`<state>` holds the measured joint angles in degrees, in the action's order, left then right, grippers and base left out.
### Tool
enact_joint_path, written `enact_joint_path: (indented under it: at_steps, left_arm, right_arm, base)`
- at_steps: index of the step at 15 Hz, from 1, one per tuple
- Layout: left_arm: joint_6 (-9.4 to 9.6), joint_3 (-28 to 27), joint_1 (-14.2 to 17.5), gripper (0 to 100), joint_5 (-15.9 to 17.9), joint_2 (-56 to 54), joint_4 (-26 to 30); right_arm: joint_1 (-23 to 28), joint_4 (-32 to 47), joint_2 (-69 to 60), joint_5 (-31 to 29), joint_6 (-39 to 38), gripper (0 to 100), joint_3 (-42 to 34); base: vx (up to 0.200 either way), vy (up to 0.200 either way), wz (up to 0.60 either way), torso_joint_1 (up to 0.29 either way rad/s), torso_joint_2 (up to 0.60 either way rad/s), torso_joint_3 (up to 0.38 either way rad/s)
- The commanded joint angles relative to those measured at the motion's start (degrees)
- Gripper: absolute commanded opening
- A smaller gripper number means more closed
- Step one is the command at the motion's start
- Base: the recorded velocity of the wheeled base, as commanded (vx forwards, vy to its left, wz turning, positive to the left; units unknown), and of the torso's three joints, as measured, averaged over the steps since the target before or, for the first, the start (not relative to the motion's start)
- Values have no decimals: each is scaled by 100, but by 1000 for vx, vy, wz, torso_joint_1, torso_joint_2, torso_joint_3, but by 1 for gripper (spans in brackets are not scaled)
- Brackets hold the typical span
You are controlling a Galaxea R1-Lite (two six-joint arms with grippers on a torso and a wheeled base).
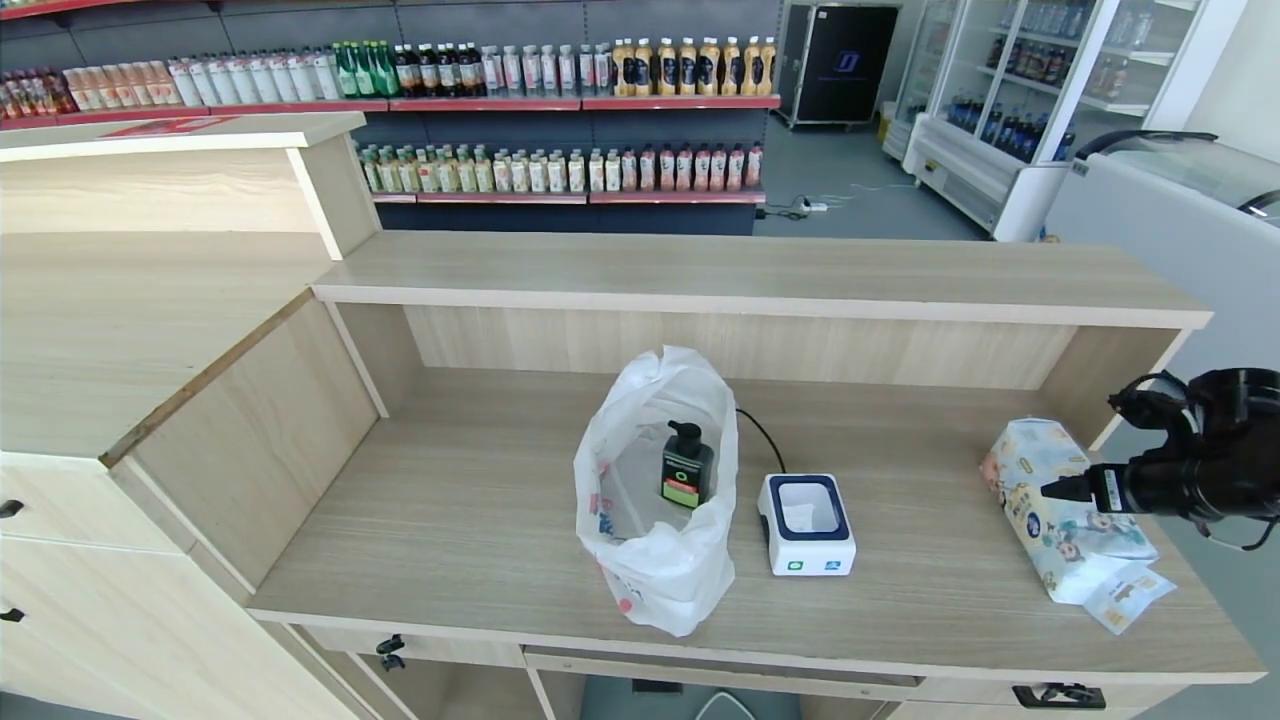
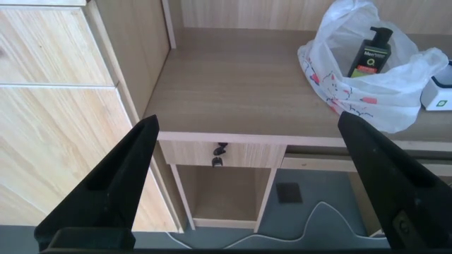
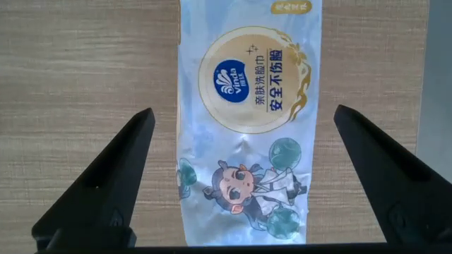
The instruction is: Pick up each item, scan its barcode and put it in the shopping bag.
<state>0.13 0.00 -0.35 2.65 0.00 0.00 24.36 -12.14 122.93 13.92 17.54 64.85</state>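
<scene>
A white plastic shopping bag (image 1: 655, 500) stands open mid-counter with a black pump bottle (image 1: 687, 466) upright inside it. Just to its right sits the white barcode scanner (image 1: 806, 523), its cable running back. A cartoon-printed tissue pack (image 1: 1065, 520) lies near the counter's right end. My right gripper (image 3: 241, 116) hovers directly above that pack (image 3: 247, 120), open, one finger to each side and not touching it. My left gripper (image 2: 246, 123) hangs open and empty in front of the counter's left part, with the bag (image 2: 374, 77) and bottle (image 2: 369, 55) off to one side.
A raised ledge (image 1: 760, 275) runs behind the counter top (image 1: 450, 520) and a wooden side panel (image 1: 250, 430) walls its left end. A small printed packet (image 1: 1130, 595) lies by the tissue pack near the front edge. A keyed drawer (image 2: 220, 152) sits below.
</scene>
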Motion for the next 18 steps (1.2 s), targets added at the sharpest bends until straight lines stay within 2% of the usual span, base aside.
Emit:
enact_joint_path:
  at_steps: [1, 6, 12, 14, 15, 18]
  left_arm:
    - [-5, 0, 0, 100, -1, 9, 0]
    - [4, 0, 0, 100, -1, 9, 0]
    - [4, 0, 0, 100, -1, 9, 0]
    - [-5, 0, 0, 100, -1, 9, 0]
    - [4, 0, 0, 100, -1, 9, 0]
    - [-5, 0, 0, 100, -1, 9, 0]
  right_arm:
    - [-98, -60, 214, -30, 4, 100, 1]
    - [-309, -746, 768, -47, -5, 100, 1]
    - [-353, -834, 996, -162, 65, 100, -69]
    - [-274, -1097, 1049, -153, 74, 100, -78]
    - [-265, -1220, 1049, -162, 74, 0, -105]
    - [-256, -1256, 917, -162, 153, 0, -140]
  base:
    - [0, 0, 0, 0, 0, 0]
    - [0, 0, 0, 0, 0, 0]
    - [0, 0, 0, 0, 0, 0]
    - [0, 0, 0, 0, 0, 0]
    - [0, 0, 0, 0, 0, 0]
    - [0, 0, 0, 0, 0, 0]
